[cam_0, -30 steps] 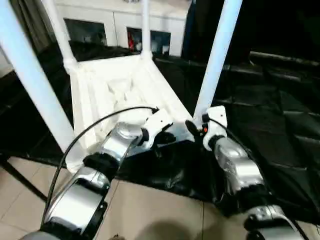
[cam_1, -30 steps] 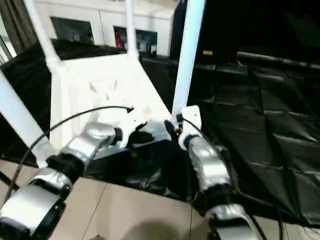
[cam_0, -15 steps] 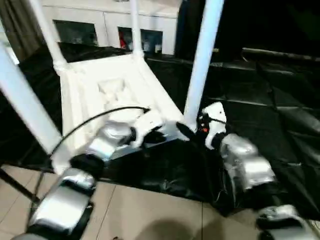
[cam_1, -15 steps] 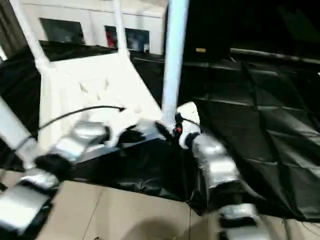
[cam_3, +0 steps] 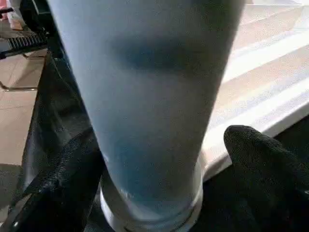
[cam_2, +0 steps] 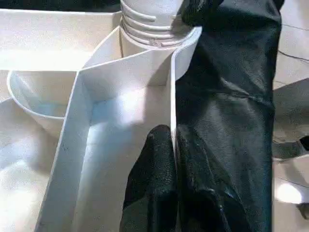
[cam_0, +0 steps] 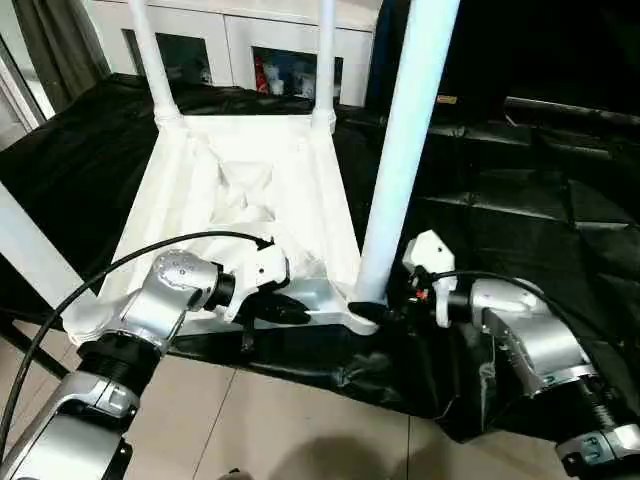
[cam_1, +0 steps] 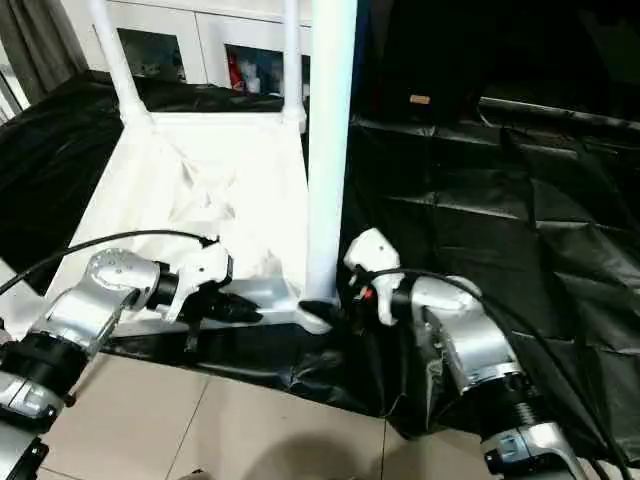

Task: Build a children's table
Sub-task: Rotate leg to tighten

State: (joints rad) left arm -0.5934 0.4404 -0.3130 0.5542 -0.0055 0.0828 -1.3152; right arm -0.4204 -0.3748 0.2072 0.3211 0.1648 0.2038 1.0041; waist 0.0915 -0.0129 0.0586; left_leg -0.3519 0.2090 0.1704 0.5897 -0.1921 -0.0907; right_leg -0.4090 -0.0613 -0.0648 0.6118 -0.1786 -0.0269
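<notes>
The children's table lies upside down on a black sheet, its ribbed top (cam_0: 250,190) facing up. Legs stand in its corner sockets: two at the far corners (cam_0: 152,60) (cam_0: 324,60), one at the near left (cam_0: 30,250) and one at the near right (cam_0: 405,150). My left gripper (cam_0: 290,308) is shut on the top's thin near rim; in the left wrist view its fingers (cam_2: 159,159) pinch that wall next to the threaded leg end (cam_2: 149,29). My right gripper (cam_0: 390,300) is open, one finger (cam_3: 260,154) on each side of the near right leg's base (cam_3: 149,121).
A white cabinet with glass doors (cam_0: 250,40) stands behind the table. The black sheet (cam_0: 520,200) spreads wide to the right. Beige floor tiles (cam_0: 300,420) lie in front. A black cable (cam_0: 100,280) arcs over my left forearm, and a dark metal bar (cam_0: 20,335) stands at the left edge.
The table has shifted. My left gripper keeps its hold on the rim, and my right gripper stays at the near right leg's base.
</notes>
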